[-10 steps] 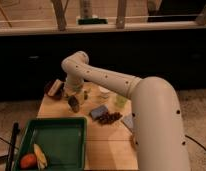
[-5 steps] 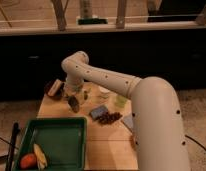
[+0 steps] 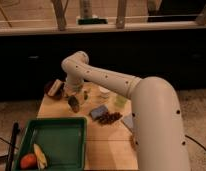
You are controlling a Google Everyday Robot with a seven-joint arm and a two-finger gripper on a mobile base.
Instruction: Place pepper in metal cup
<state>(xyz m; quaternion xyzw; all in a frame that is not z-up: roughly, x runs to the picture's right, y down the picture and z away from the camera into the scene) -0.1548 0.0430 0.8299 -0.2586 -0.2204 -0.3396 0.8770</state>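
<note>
Wooden table (image 3: 108,142) bears the metal cup (image 3: 74,103); gripper (image 3: 75,95) above it, open, empty.

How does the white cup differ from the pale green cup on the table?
The white cup is opaque; the pale green cup is translucent. The white cup stands farther back, the pale green cup nearer and further right. Both are upright. The claw hangs left of both, over the table.
</note>
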